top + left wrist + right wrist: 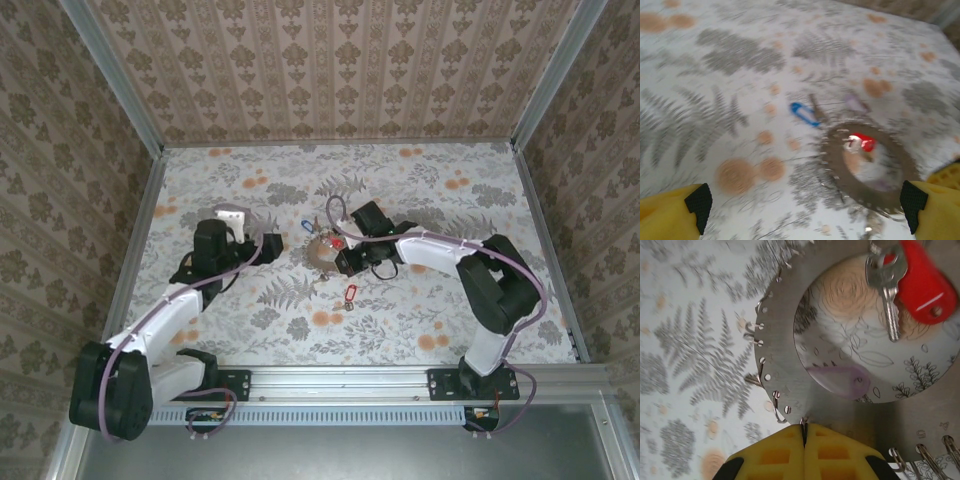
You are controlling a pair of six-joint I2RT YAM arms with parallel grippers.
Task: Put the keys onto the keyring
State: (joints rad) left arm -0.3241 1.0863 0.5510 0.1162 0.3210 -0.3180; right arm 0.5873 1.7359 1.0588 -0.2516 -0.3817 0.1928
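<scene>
We see the right gripper [804,437] with its yellow fingers pressed together on the rim of the keyring [782,335], a flat toothed metal band near the middle of the table [240,330]. A red-tagged key [917,280] sits inside it, perhaps hooked on. The left gripper [805,205] stands spread wide, and a blue-tagged key [804,113] lies just beyond the ring.

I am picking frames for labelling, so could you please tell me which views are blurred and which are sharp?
Left wrist view: smeared throughout, the keyring and blue tag soft-edged. Right wrist view: the red-tagged key is crisp, the fern print at left slightly soft. Top external view: evenly lit and sharp, no glare.
</scene>
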